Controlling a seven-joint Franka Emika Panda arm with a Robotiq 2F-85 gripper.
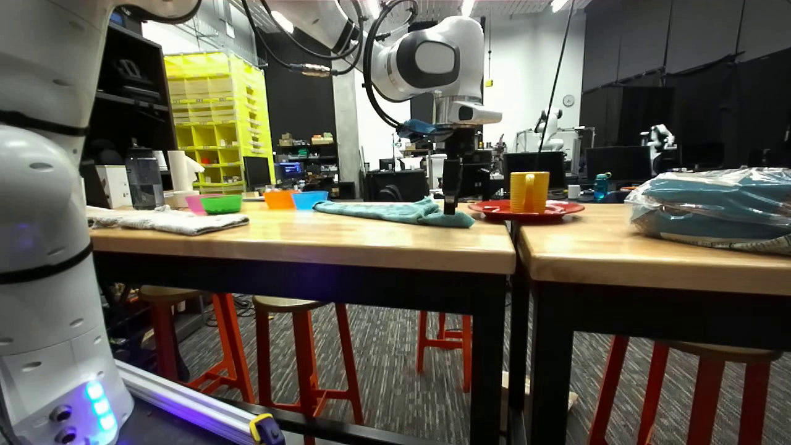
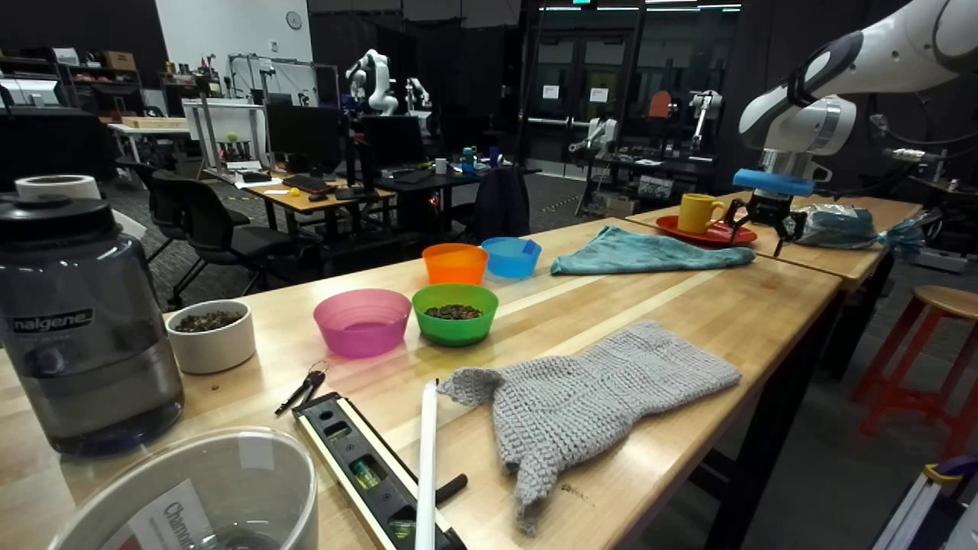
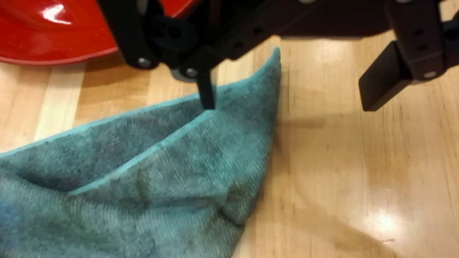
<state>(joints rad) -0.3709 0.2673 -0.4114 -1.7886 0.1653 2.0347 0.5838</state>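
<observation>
Two jaws spread wide: teal cloth [image 3: 172,211] framed at right end by gripper [image 3: 289,104]! More cloth best enclosed, far red plate [image 3: 53,46] spared.

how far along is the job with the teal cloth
Not done yet: the teal cloth lies partly folded on the table. In hand: the tool is at one end, its open jaws straddling the cloth's edge in the wrist view. Likely left: gripping the cloth, since nothing is held yet.
</observation>
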